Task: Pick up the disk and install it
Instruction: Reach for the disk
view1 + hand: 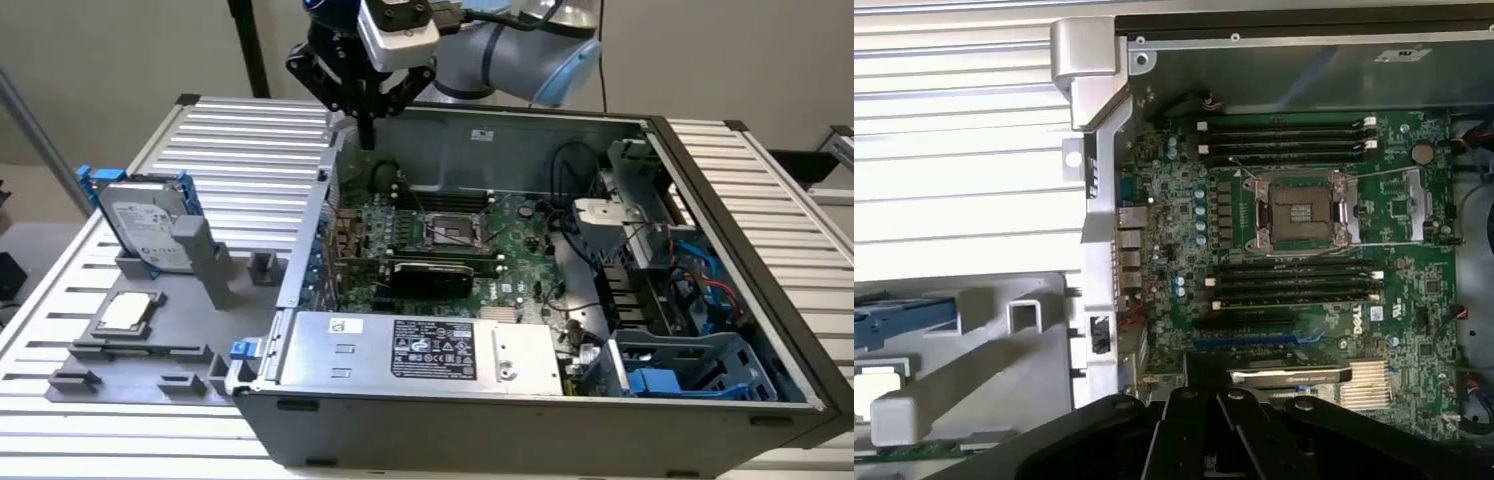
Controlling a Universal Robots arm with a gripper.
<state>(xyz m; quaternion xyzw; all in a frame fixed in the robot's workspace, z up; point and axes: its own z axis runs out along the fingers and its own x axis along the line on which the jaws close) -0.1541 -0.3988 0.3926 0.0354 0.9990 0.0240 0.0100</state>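
Note:
The disk (pixel 144 228) is a silver-grey hard drive with a white label in a blue carrier frame. It stands upright in a grey holder on the exterior view's left, outside the computer case. My gripper (pixel 363 128) hangs high above the case's back left corner, well apart from the disk. Its black fingers come together to a point with nothing between them. In the wrist view the gripper (pixel 1206 400) looks down on the motherboard (pixel 1304 230), and the disk's blue frame (pixel 904 320) lies off to the side.
The open computer case (pixel 747 250) holds the motherboard (pixel 441 235), a silver power supply with a black label (pixel 427 350) and a blue drive cage (pixel 681 370). A grey fixture plate (pixel 147 350) carries a small square silver chip (pixel 127 312). Everything rests on a slatted metal table (pixel 254 140).

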